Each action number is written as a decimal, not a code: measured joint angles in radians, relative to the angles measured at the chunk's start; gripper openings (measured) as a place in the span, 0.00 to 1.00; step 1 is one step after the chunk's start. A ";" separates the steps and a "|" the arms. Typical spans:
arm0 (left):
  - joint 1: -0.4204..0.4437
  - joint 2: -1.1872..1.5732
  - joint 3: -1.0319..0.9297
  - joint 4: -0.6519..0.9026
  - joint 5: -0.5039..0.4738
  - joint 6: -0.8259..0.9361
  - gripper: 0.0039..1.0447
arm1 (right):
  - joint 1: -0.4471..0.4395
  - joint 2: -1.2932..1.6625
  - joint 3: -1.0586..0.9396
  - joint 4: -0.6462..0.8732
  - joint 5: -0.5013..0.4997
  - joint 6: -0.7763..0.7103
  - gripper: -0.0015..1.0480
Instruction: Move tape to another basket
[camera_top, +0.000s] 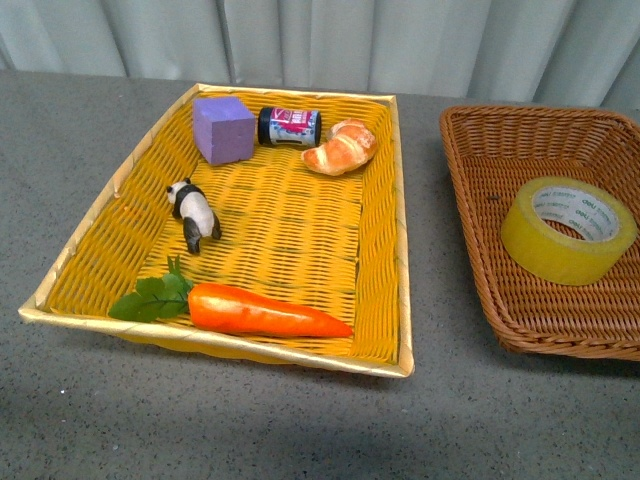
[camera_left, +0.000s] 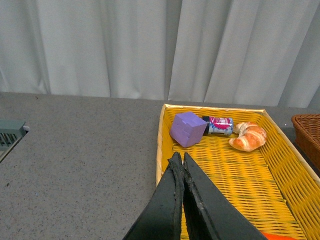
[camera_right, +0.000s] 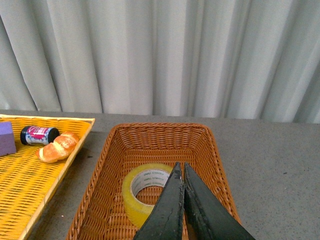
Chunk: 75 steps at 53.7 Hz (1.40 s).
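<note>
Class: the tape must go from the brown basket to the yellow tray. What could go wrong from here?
The tape leans on the brown basket wall, so a grasp might slip. The right gripper is shut and must open first. The yellow tray already holds a carrot and panda, which a careless drop could hit.

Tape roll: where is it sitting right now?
In the front view the tape lies alone inside the brown wicker basket on the right, beside the yellow tray. The right gripper hangs shut above it.

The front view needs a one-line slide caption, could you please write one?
Yellow tape lies in the brown basket beside the yellow tray of toys.
</note>
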 joint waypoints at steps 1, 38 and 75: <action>0.000 -0.014 0.000 -0.013 0.000 0.000 0.04 | 0.000 -0.015 -0.001 -0.014 0.000 0.000 0.01; 0.000 -0.413 -0.002 -0.387 0.000 0.000 0.04 | 0.000 -0.405 -0.005 -0.380 0.000 0.000 0.01; 0.000 -0.689 -0.001 -0.671 0.000 -0.001 0.06 | 0.000 -0.674 -0.004 -0.655 -0.001 0.000 0.01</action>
